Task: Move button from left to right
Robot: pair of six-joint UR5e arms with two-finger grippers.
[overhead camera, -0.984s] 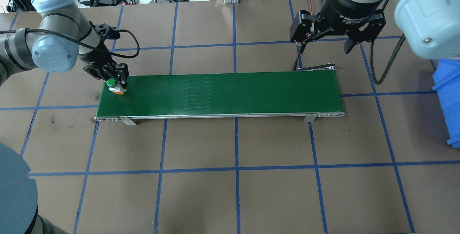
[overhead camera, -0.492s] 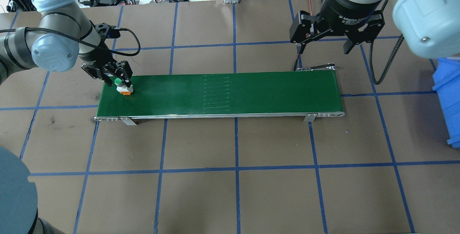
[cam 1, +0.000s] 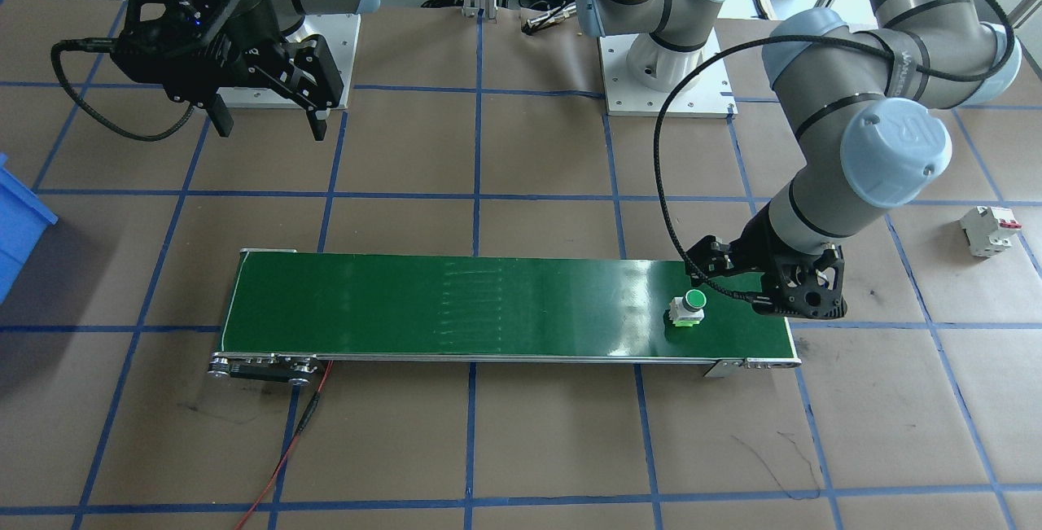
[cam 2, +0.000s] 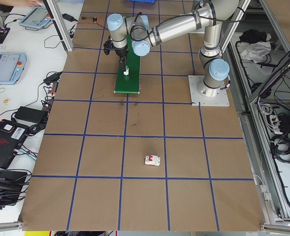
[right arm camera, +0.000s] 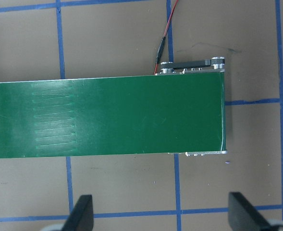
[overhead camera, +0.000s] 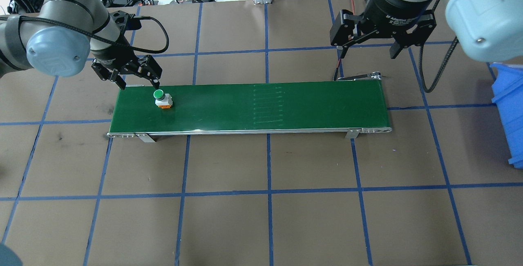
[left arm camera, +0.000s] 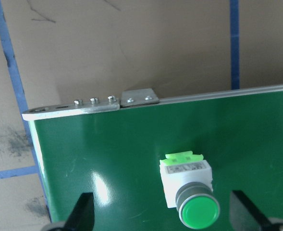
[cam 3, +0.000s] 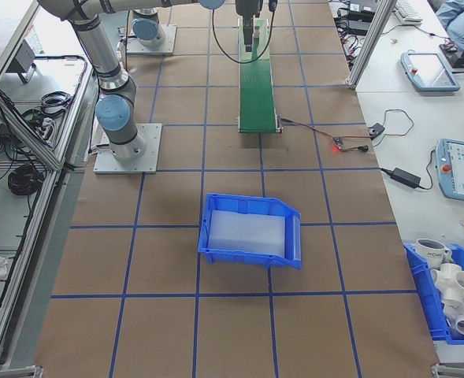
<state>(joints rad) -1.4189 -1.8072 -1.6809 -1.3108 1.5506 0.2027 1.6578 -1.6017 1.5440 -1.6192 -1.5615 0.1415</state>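
The button (overhead camera: 162,99), a green cap on a white base, stands free on the green conveyor belt (overhead camera: 286,102) near its left end. My left gripper (overhead camera: 139,83) hangs open above the belt's left end, apart from the button. In the left wrist view the button (left arm camera: 189,185) lies between and ahead of the spread fingertips (left arm camera: 82,214), untouched. The front-facing view shows the button (cam 1: 686,308) beside the left gripper (cam 1: 794,302). My right gripper (overhead camera: 367,55) hovers open above the belt's far right end, empty; its wrist view shows only the belt end (right arm camera: 131,118).
A white circuit breaker (cam 1: 989,230) with a red tab lies on the table off the robot's left. A blue bin (overhead camera: 508,110) sits beyond the belt's right end. A red wire (cam 1: 285,448) runs from the conveyor's motor end.
The left gripper has let go of the button and drawn back and up off the belt. The button and the belt's marks have travelled to the right. The right gripper has barely moved.
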